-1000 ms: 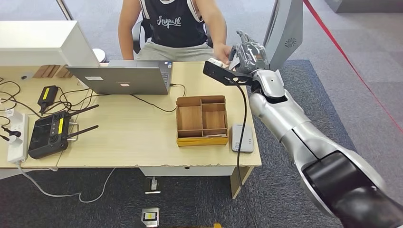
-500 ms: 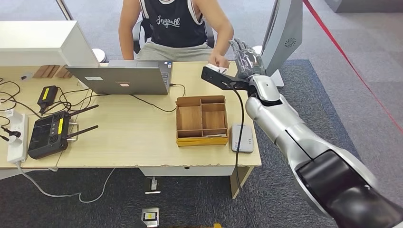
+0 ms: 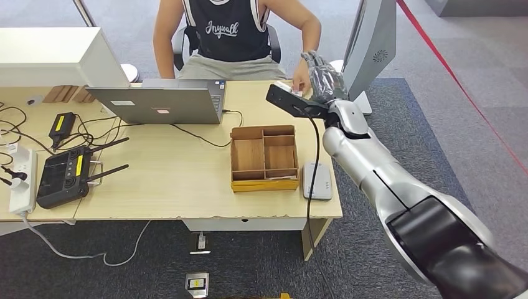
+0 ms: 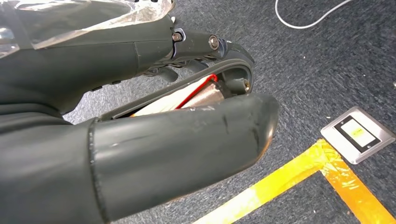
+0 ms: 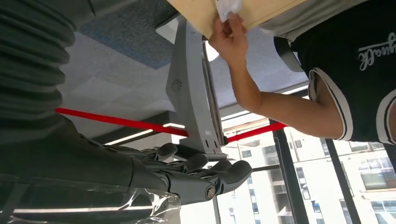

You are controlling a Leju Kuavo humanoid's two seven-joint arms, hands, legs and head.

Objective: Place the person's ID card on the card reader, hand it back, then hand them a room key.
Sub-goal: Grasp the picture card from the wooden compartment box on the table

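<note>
My right hand (image 3: 322, 74) is stretched out over the table's far right corner, fingers extended and nothing in them. Beside it the person's hand (image 3: 302, 79) holds the white ID card (image 3: 291, 89) at the table top; the right wrist view shows that hand (image 5: 229, 36) pinching the card (image 5: 229, 6) at the table edge, apart from my fingers (image 5: 196, 175). The grey card reader (image 3: 317, 181) lies near the front right corner. My left hand (image 4: 140, 116) hangs over the floor, fingers curled in toward the thumb with no thing in them that I can make out.
A wooden compartment box (image 3: 263, 157) stands left of the reader. A laptop (image 3: 159, 101), cables, a black controller (image 3: 63, 177) and a power strip (image 3: 22, 179) cover the table's left half. A grey stand (image 3: 372, 43) rises behind my right hand. The person sits across the table.
The person's hand has taken the card from my right hand and drawn it down to the table. My right hand has straightened its fingers and holds nothing.
</note>
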